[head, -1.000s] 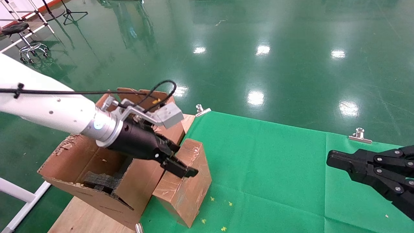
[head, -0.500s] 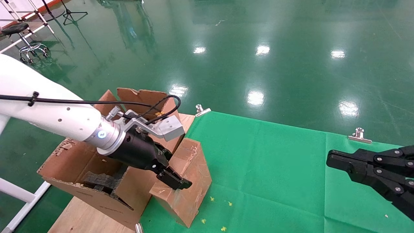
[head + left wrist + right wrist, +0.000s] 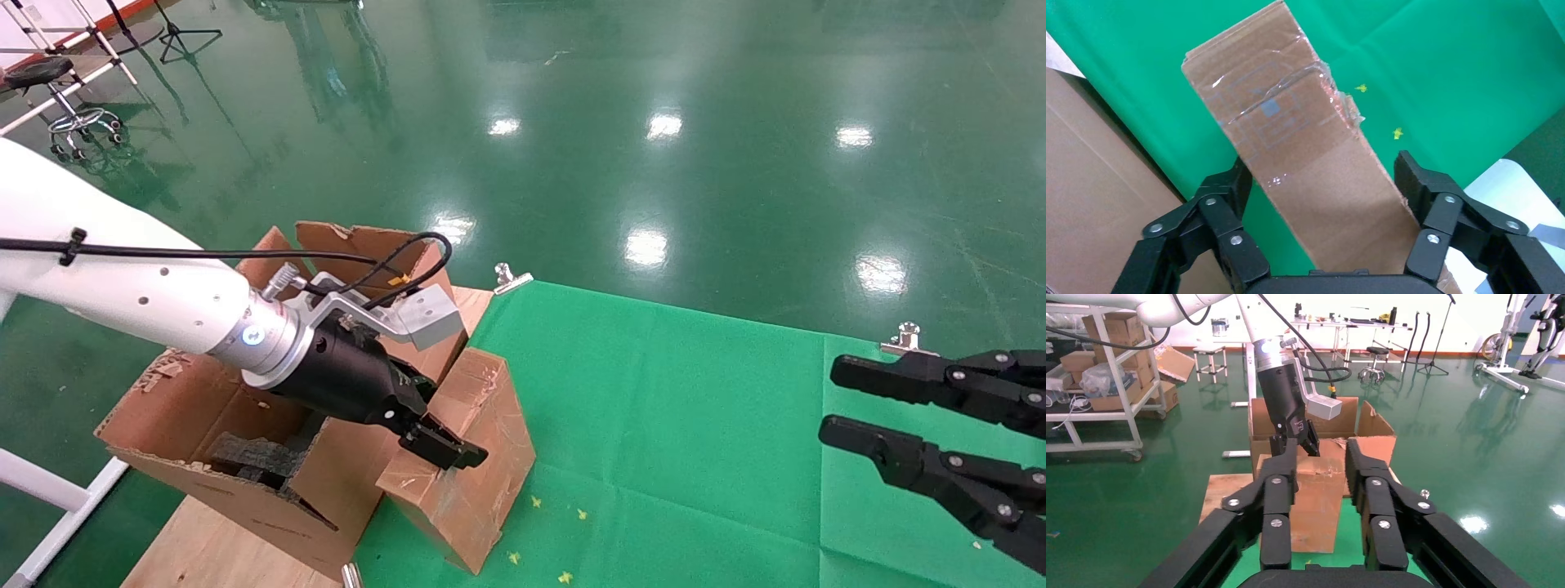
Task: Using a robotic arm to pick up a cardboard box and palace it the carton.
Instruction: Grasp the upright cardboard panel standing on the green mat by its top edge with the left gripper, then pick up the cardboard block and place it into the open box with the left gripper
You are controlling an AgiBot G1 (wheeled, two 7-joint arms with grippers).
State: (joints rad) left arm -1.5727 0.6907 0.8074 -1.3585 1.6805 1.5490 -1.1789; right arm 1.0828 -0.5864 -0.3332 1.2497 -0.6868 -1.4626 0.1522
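the cardboard box [image 3: 470, 457] is straddled by the left gripper [image 3: 1321, 184] — fingers spread, the carton [image 3: 245, 425] at nine o'clock; right gripper [image 3: 915, 408] spread, parked.

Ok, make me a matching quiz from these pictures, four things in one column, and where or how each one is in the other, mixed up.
1. cardboard box
2. carton
3. left gripper
4. right gripper

a. open, off at the cloth's right side
b. flaps up, beside the green cloth
c. open, fingers astride the small box
d. standing at the cloth's left edge, against the carton

Pairs: 1-d, 2-b, 3-c, 4-a
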